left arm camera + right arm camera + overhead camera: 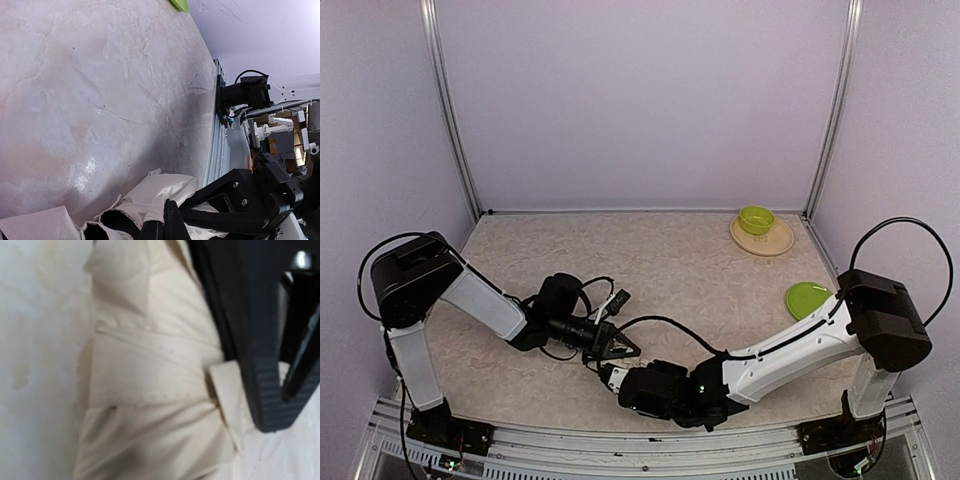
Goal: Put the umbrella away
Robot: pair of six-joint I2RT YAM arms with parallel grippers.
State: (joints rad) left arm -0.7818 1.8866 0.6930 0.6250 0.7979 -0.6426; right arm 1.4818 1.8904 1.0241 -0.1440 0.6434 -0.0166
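Two end effectors sat close over the umbrella (145, 405), which lay collapsed on the counter (90, 100) near its front edge, left of centre. From above it was mostly hidden under the wrists.

Cloth was cream outside, with black lining showing in the folds. It was loose and bunched, not rolled tight. A closing strap (150, 372) ran across the bundle.

Right end effector (282, 405): tips slightly apart on a fold of cloth beside the strap's tab, so far as we could see.

Left end effector (625, 349): down at the cloth in its own view, one finger (172, 220) plain, the other lost among dark folds. We could not tell whether it was spread or closed.

Handling, our judgement: light overall. The canopy looked soft and slippery and would likely sag and slide if taken by cloth alone. Ribs underneath were probably thin and easily bent. Shaft and handle were not visible to us.

We judged the best hold to be across the bundle at the strap, where the layers stack firmest, or on the handle once found. A pinch on a single fold risked only dragging fabric.
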